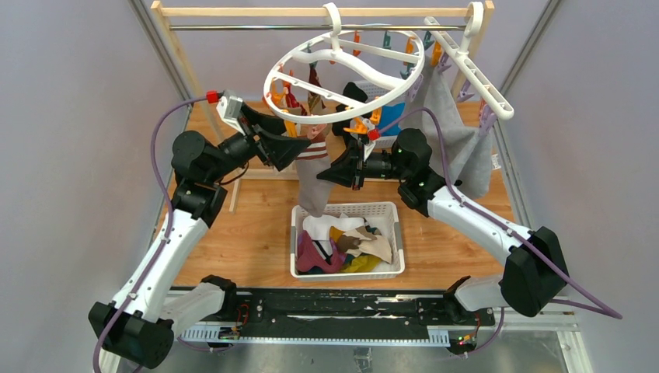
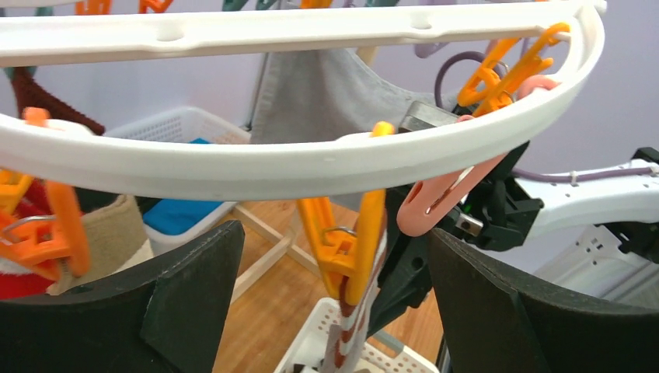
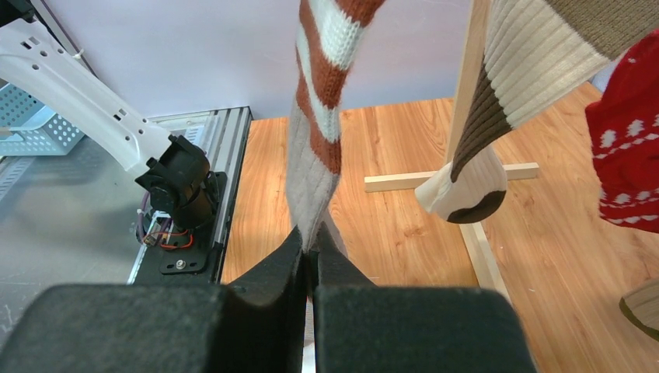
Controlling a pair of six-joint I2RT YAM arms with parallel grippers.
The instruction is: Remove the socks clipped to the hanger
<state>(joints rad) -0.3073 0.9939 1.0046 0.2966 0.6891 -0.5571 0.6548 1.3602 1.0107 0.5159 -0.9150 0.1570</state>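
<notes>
So, table [image 1: 249,241]: warm wood-grain boards, flat and matte.
wooden rack [image 1: 233,11]: pale timber frame at the far edge, with a thin metal rail under its top bar.
grey cloth [image 1: 458,132]: soft limp sheet hanging far right from a straight white clip rack [image 1: 474,74].
hanger [image 2: 233,163]: round ring of smooth white plastic with crossbars, hooked on the rail and hanging tilted. Orange, teal and purple clips sit around it.
basket [image 1: 350,273]: white plastic lattice, rectangular, on the table below the hanger's near rim, with crumpled loose socks [image 1: 342,249] inside.
striped sock [image 3: 315,155]: ribbed knit, rust and white bands above, plain grey below. It hangs long and straight from the near rim, its lower end near the basket's far edge.
brown-cream sock [image 3: 482,116]: ribbed, hanging just beside the striped sock, with a red sock [image 3: 629,155] flecked white beyond it.
orange clip [image 2: 350,241]: hard glossy plastic with a wire spring, pinching the striped cuff.
left gripper [image 2: 334,264]: black, jaws spread wide on either side of the orange clip, just under the rim, holding nothing.
right gripper [image 3: 309,256]: black pads pressed together on the sock's grey lower part.
</notes>
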